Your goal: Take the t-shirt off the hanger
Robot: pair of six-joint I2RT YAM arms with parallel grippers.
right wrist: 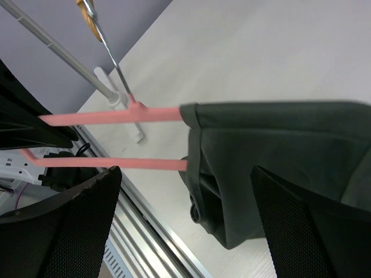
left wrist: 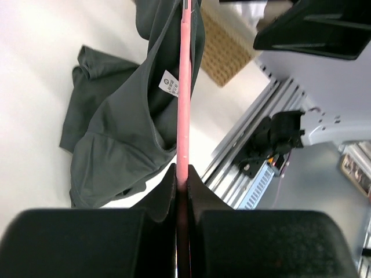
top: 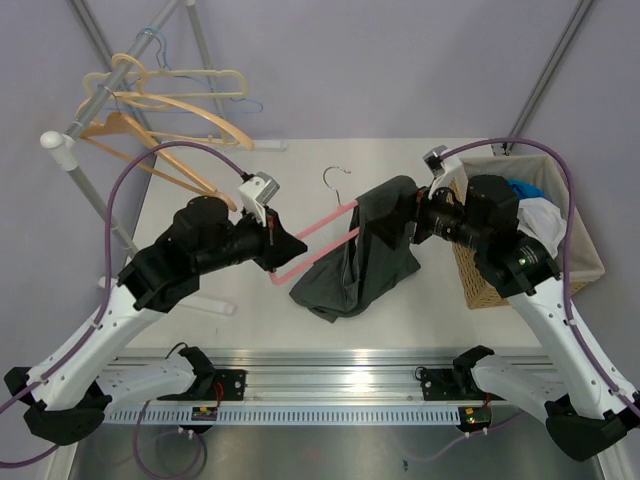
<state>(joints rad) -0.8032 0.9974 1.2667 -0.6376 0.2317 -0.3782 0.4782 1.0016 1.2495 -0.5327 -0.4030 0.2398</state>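
While our left gripper (left wrist: 181, 176) clamps the thin pink plastic hanger (left wrist: 184, 87), the dark grey fabric t-shirt (top: 365, 265) covers its far end; our wide-open, empty right gripper (right wrist: 191, 197) should pinch cloth, pulling straight outward.

table (top: 300, 165) centre: hanger (top: 316, 254), t-shirt (top: 370, 265) on its right half, hem down on table | hanger's left end: clamped in left gripper (top: 278, 254) | right of t-shirt: right gripper (top: 412, 218), then wicker basket (top: 470, 278) | far left: clothes rack (top: 75, 130)
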